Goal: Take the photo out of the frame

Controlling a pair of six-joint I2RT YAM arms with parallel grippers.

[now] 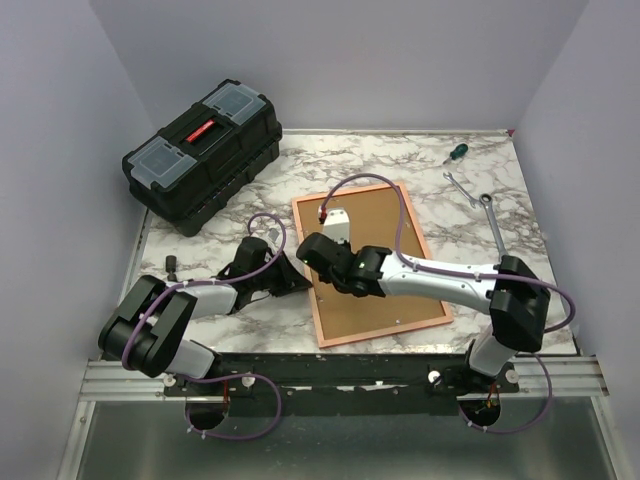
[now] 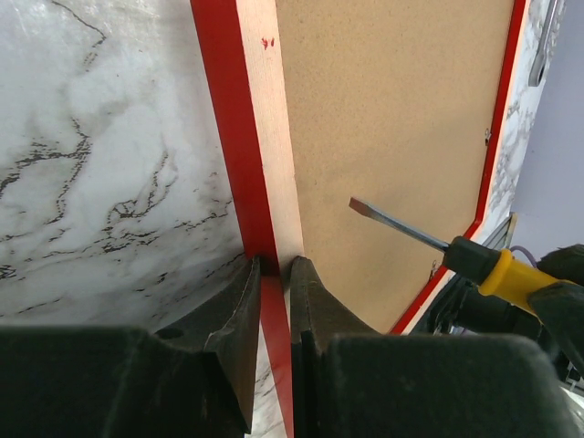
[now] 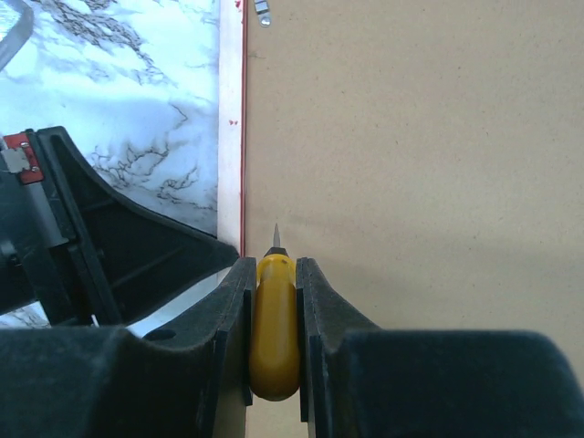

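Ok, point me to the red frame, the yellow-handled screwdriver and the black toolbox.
Red frame [image 2: 235,128]: left wrist view, on its red side rail.
Yellow-handled screwdriver [image 3: 274,338]: right wrist view, on the yellow handle.
Black toolbox [image 1: 212,152]: top external view, on the lid.

The left gripper [image 2: 275,274] and right gripper [image 3: 275,266], screwdriver [image 2: 497,272] in it, crowded the frame's [image 1: 385,331] left edge; its right edge lay open, toolbox [image 1: 203,150] well apart.
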